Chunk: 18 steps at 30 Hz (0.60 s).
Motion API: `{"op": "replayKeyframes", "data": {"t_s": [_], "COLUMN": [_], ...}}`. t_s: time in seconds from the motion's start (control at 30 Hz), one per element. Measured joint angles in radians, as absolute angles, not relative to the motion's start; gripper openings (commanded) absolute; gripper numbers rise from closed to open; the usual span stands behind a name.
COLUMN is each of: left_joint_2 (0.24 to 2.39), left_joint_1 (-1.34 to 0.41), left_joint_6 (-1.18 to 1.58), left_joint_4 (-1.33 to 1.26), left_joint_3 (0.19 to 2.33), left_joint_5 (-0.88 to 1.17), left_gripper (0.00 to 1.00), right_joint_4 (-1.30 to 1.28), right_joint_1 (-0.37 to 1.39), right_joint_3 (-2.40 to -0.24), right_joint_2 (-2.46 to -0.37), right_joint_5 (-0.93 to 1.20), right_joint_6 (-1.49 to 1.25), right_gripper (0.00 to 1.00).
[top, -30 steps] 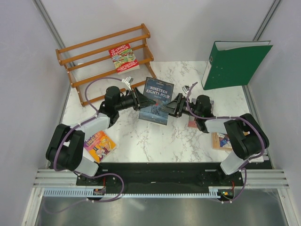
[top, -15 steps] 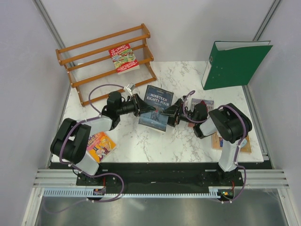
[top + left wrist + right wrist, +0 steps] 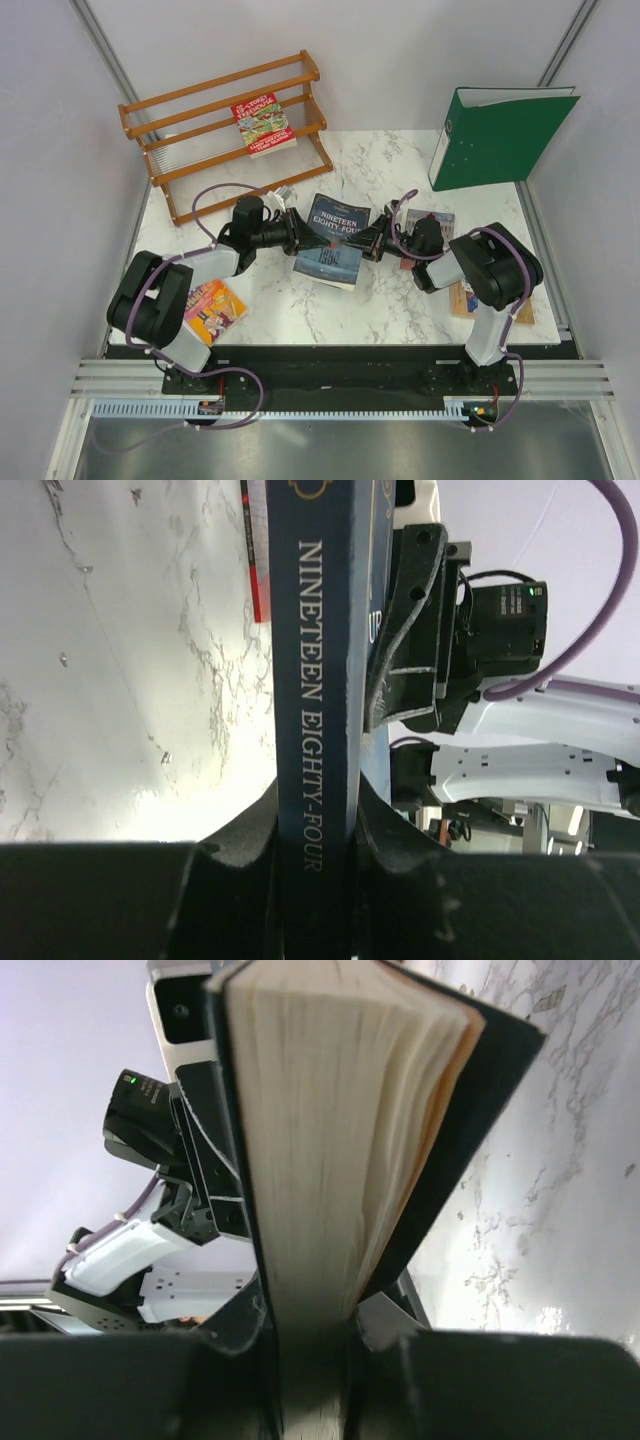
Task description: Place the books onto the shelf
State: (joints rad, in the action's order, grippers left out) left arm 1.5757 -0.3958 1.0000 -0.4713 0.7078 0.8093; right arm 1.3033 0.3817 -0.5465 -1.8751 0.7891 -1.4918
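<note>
Dark blue Nineteen Eighty-Four paperback (image 3: 333, 247) sits tilted over the marble table (image 3: 400, 160) in the top view, in front of the wooden shelf (image 3: 200, 120) and apart from it. The left gripper (image 3: 296, 232) pinches its spine side, the right gripper (image 3: 370, 240) the opposite edge. A red book (image 3: 263, 125) leans on the shelf. Left wrist view: left fingers (image 3: 240, 845) pressed on the titled spine. Right wrist view: right fingers (image 3: 235, 1335) clamp the page block, with one cover flaring out.
</note>
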Motion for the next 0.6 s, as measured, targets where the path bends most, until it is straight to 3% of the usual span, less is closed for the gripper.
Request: {"op": "replayKeyframes", "data": {"t_s": [0.07,0.1,0.2,0.23,0.6], "left_joint_2": [1.576,1.576,1.576,1.574,1.363], "left_joint_1": [-0.395,-0.395,-0.395,-0.395,-0.395], "left_joint_6": [0.986,0.981,0.962,0.954,0.848], "left_joint_4": [-0.455,-0.448,-0.431,-0.422,-0.231], "left_joint_3": [0.716,0.720,0.725,0.727,0.692], "left_joint_5": [0.810,0.810,0.810,0.809,0.783], "left_gripper": [0.05,0.18,0.41,0.44,0.49], "right_joint_4": [1.295,1.293,1.283,1.277,1.231], "right_joint_1": [0.382,0.382,0.382,0.382,0.374], "right_joint_3": [-0.546,-0.546,-0.546,-0.546,-0.535], "right_joint_2": [-1.869,-1.867,-1.861,-1.858,-1.666], "right_joint_5": [0.787,0.786,0.784,0.784,0.769], "right_joint_6": [-1.489,-1.489,-1.487,-1.483,-1.318], "right_gripper": [0.00,0.00,0.00,0.00,0.00]}}
